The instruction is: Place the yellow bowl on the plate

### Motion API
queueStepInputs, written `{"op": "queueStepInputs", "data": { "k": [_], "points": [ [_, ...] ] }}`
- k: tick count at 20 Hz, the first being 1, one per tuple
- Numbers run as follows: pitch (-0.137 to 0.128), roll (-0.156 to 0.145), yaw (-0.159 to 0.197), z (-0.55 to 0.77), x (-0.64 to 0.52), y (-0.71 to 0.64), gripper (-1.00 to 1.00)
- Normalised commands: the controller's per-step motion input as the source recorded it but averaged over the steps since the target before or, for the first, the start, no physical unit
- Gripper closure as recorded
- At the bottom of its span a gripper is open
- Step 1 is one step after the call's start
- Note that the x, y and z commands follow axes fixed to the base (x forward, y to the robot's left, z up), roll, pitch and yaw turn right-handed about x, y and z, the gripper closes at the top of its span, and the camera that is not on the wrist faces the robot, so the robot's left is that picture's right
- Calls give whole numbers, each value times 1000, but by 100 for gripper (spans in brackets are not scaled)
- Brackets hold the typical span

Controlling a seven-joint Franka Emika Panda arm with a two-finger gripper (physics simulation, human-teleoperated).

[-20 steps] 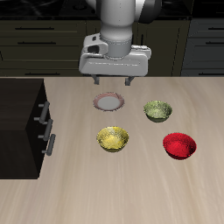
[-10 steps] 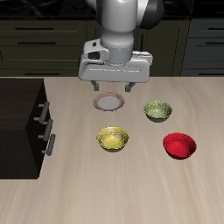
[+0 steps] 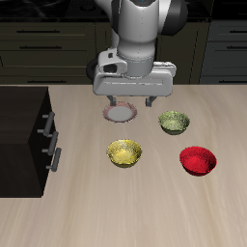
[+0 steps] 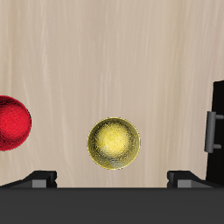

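The yellow bowl (image 3: 124, 152) stands upright on the wooden table, nearer the front edge than the plate (image 3: 120, 113). The plate, white-grey with a thin pinkish-red rim, lies flat farther back, and the hand partly covers it. My gripper (image 3: 133, 104) hangs open and holds nothing, above the table between the plate and the yellow bowl. In the wrist view the yellow bowl (image 4: 114, 143) shows its mottled glossy inside, just ahead of the gap between my two fingertips (image 4: 42, 175). The plate does not show in that view.
An olive-green bowl (image 3: 174, 122) stands beside the plate. A red bowl (image 3: 198, 160) stands beside the yellow bowl and also shows in the wrist view (image 4: 12, 122). A black cabinet with handles (image 3: 24, 135) fills one side of the table.
The arm has carried the open gripper forward and lower, nearer the yellow bowl. The bowls and plate have not moved.
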Motion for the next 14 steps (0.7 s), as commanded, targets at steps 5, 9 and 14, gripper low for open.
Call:
{"op": "queueStepInputs", "data": {
  "k": [5,9,14],
  "points": [
    [2,18,0,11,34,125,-100],
    [7,-25,0,-1,-31,-204,-100],
    [-9,8,-4,18,14,37,-100]
  ]
}}
